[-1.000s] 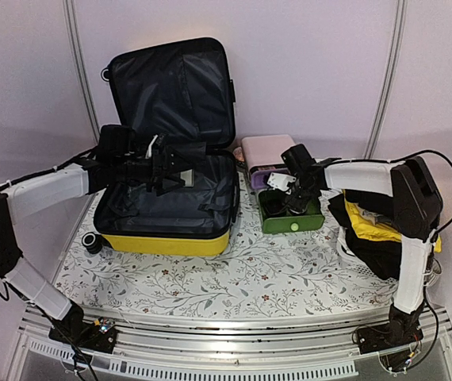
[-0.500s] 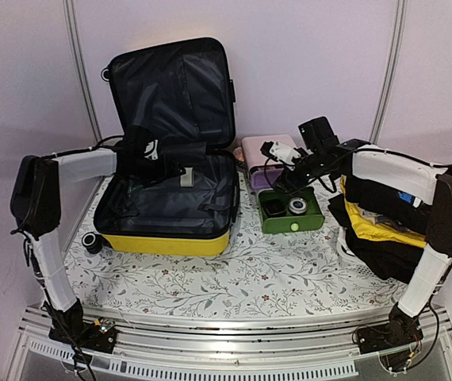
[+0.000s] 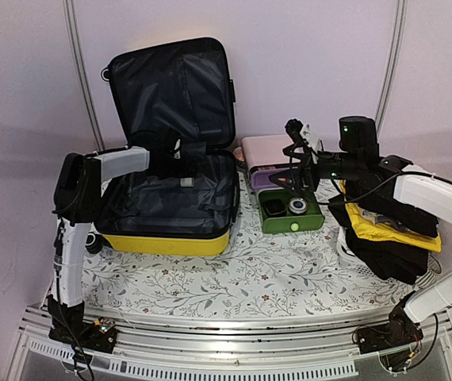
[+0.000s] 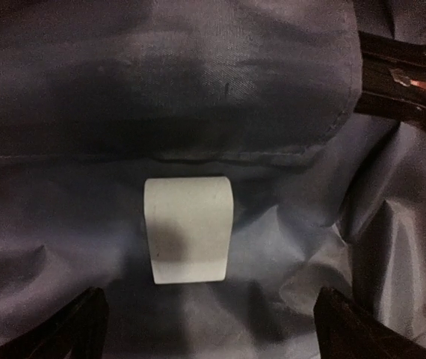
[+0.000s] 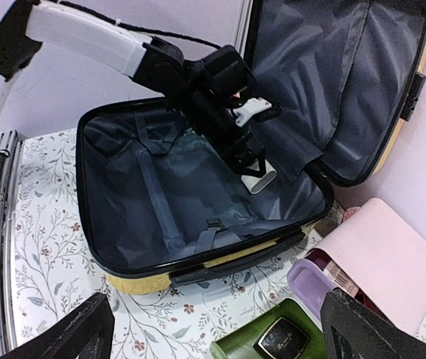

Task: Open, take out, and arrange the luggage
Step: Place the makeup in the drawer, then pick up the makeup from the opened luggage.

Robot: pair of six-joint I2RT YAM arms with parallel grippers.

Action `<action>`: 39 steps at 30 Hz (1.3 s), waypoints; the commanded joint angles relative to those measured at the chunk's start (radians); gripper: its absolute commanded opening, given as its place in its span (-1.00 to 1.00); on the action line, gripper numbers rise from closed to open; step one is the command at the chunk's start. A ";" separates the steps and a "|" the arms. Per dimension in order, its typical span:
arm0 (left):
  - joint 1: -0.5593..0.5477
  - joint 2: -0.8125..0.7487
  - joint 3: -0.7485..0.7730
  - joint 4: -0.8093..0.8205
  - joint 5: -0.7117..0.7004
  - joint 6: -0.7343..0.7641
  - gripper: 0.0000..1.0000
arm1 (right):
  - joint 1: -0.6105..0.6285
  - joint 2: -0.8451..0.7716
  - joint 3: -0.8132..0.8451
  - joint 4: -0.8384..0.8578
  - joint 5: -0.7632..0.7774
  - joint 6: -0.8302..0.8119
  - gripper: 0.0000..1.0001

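Left wrist: left hand [image 4: 214, 329] gapes over luggage [image 4: 198, 97]

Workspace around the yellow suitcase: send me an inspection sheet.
Surface: floral tablecloth, flat.
Job's things: yellow suitcase open, lid upright; white block on its lining.
Clutter: pink-and-green drawer box, green drawer pulled out; clothing pile at right.
Grippers: left gripper open over the white block; right gripper open, empty.
Cables: black cable along the left arm.
Surroundings: pale wall panels behind.
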 commanded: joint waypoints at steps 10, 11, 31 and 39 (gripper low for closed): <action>-0.002 0.196 0.185 -0.063 -0.093 -0.013 0.74 | 0.001 -0.068 -0.081 0.168 -0.055 0.102 0.98; -0.001 0.199 0.187 -0.059 -0.090 -0.013 0.68 | 0.001 -0.067 -0.082 0.169 -0.056 0.101 0.98; 0.022 -0.077 -0.019 0.070 0.272 0.086 -0.23 | 0.000 -0.114 -0.078 0.144 -0.012 0.079 0.98; 0.013 -0.436 -0.495 0.759 1.032 -0.323 -0.28 | -0.008 -0.044 0.019 0.080 0.001 0.334 0.98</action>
